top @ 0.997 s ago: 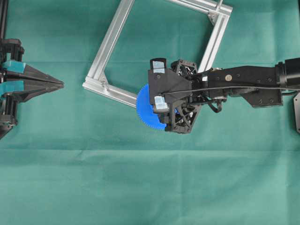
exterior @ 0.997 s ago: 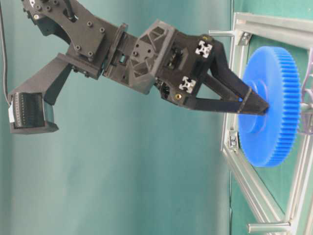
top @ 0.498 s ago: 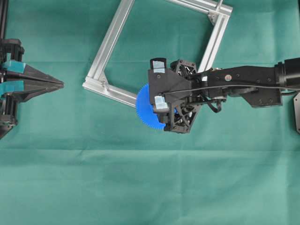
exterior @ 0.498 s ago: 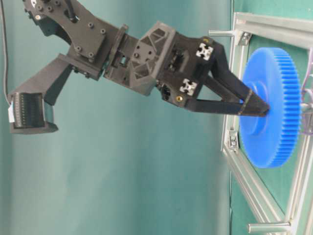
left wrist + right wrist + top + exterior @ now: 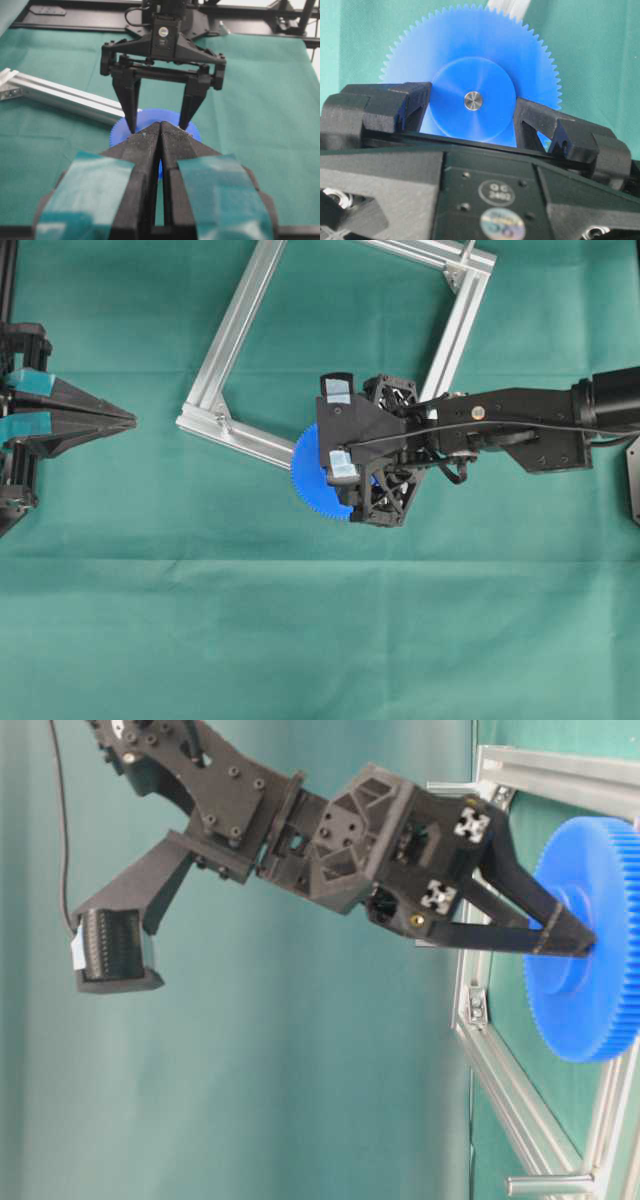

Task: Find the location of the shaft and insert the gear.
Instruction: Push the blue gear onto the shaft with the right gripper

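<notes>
Sitting between gripper [image 5: 472, 112] fingers: gear [image 5: 485, 45]

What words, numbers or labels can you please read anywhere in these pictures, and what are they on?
"QC 2402", roughly: round sticker on the right gripper's body; small, uncertain.
Shiny round sticker below it: too blurred to read.
Round sticker in the left wrist view: too small to read.
Gear: no lettering visible.

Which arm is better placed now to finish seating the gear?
The right. The right gripper already clasps the hub of the gear, and a silvery pin end shows in its centre hole. The left gripper sits shut, far away.
</notes>
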Robot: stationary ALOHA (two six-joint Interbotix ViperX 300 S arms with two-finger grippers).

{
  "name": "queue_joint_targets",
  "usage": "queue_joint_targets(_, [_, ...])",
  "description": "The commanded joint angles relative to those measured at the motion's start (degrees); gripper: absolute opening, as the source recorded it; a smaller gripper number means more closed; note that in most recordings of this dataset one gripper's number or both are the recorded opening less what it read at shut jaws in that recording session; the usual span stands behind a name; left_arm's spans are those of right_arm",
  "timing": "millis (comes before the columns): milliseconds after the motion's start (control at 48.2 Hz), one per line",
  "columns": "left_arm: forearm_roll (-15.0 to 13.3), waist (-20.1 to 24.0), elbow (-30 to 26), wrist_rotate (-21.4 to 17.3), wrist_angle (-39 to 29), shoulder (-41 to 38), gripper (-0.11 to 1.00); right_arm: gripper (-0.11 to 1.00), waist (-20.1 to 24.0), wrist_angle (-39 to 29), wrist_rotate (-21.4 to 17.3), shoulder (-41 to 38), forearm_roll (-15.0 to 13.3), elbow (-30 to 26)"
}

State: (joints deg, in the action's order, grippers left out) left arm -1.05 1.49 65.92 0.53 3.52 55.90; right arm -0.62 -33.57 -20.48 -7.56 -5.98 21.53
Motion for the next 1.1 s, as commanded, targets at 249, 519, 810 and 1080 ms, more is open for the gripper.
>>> queue_joint_targets(249, [-0.1, 0.1, -1.5, 0.1, 0.3, -0.2, -0.01, 0.69, -0.4, 2.6, -0.9, -0.2, -0.1, 1.2])
queue_joint_targets(519, [-0.2, 0.1, -1.5, 0.2, 0.3, -0.2, -0.01, 0.69, -0.4, 2.9, -1.2, -0.5, 0.0, 1.8])
queue_joint_targets(810, [-0.2, 0.2, -1.5, 0.3, 0.3, -0.2, -0.01, 0.73, -0.4, 2.9, -1.2, -0.5, -0.1, 1.5])
queue_joint_targets(1080, [-0.1, 0.1, -1.5, 0.3, 0.3, -0.2, -0.01, 0.88, -0.3, 3.3, -0.9, -0.1, -0.4, 0.1])
